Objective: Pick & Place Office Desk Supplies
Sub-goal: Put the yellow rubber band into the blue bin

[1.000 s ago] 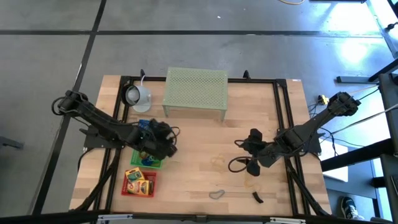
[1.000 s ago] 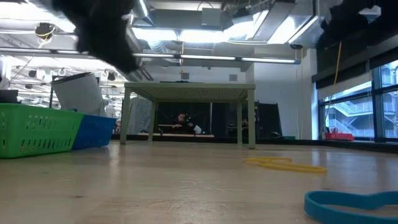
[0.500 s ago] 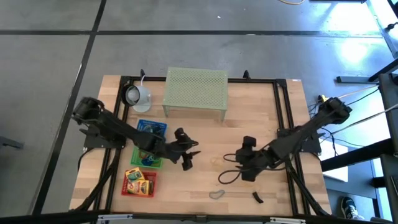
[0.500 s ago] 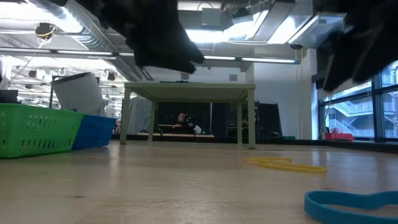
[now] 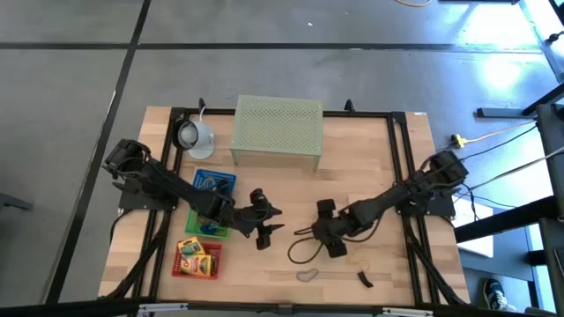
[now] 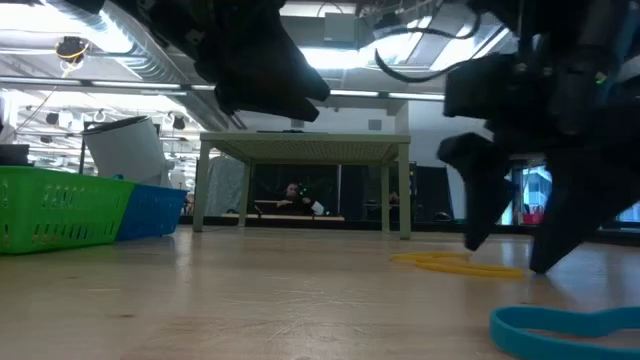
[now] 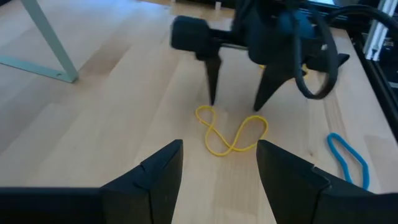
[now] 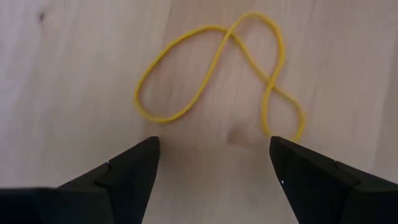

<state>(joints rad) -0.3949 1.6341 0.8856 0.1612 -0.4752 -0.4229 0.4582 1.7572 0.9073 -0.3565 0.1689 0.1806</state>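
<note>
A yellow rubber band (image 8: 217,68), twisted into a figure eight, lies flat on the wooden table (image 5: 370,158) near its middle; the left wrist view also shows this band (image 7: 231,134). My right gripper (image 8: 214,155) stands open over it, pointing steeply down. In the left wrist view its fingertips (image 7: 211,99) hang just beyond the band. My left gripper (image 7: 217,168) is open and aimed at the band from the table's left, a short way off. A blue band (image 7: 347,158) and a black clip (image 5: 365,280) lie near the front edge.
Blue (image 5: 214,183), green (image 5: 208,226) and red (image 5: 196,259) baskets stand at the left; the red one holds yellow boxes. A pale green mesh stand (image 5: 277,126) and a white lamp-like object (image 5: 196,136) stand at the far edge. A black frame (image 5: 401,167) borders the table.
My right gripper has come down and toward the table's left, from above the front right area to just over the yellow band, tipping more steeply downward. My left gripper has gone from over the baskets toward the table's middle, then held still.
</note>
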